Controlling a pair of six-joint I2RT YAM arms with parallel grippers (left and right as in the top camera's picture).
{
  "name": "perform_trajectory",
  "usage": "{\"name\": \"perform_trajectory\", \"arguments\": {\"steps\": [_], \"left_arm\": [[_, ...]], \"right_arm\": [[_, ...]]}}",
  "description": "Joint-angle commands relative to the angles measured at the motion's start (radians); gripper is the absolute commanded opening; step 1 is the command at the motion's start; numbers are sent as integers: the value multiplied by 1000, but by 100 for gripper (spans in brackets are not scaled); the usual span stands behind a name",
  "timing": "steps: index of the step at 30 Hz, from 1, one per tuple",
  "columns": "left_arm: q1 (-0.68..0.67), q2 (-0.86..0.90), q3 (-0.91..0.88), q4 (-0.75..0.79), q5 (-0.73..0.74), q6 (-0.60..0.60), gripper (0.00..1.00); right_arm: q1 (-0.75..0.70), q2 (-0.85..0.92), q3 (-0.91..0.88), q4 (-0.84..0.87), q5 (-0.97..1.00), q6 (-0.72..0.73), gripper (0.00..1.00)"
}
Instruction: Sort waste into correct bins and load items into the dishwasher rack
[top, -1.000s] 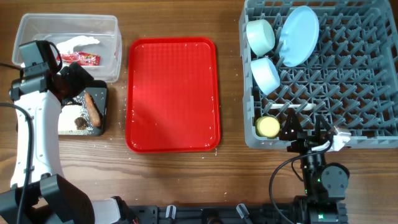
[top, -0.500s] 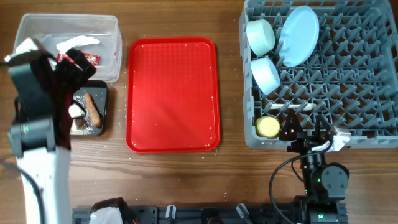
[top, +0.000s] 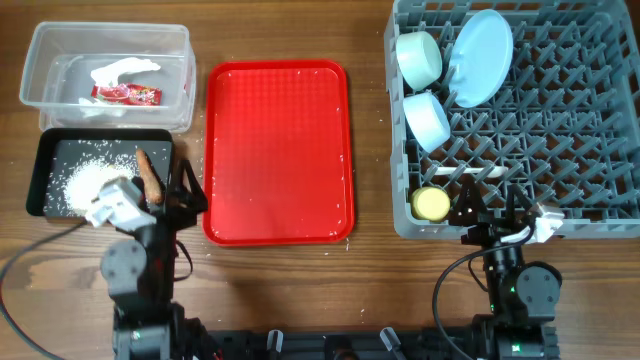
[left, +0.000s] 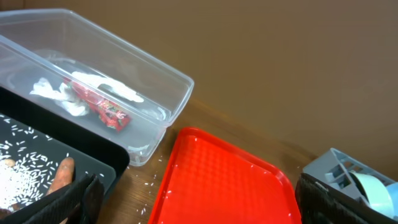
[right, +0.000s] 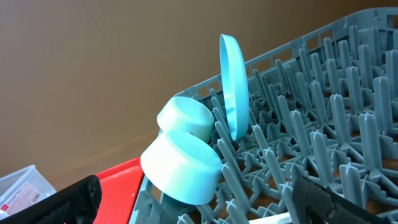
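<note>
Both jaws released, empty. Wrapper, paper in clear tub; rice, sausage stick in black tray; plate, bowls, cup in rack. Spoon probably racked, hard to see. Risk: left arm just beside tray; a careless swing spills rice onto bench.

Even, bright light; soft glare on red tray, perhaps overhead-lit.

The tub is clear, glossy plastic; the red tray is shiny plastic with a fine pebbled texture; the rack is dull grey plastic; the table is grained wood.
</note>
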Motion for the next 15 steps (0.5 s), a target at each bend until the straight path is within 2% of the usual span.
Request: {"name": "perform_trajectory", "arguments": {"steps": [1, 8, 15], "left_arm": [[-4, -174, -98, 5, 8, 6, 100], [-4, -346, -193, -2, 0, 6, 100], [-6, -358, -200, -56, -21, 9, 100]], "right_arm": [[-4, -5, -1, 3, -16, 9, 100], [-4, -5, -1, 3, -16, 10, 100], [-4, -5, -1, 3, -16, 10, 100]]}}
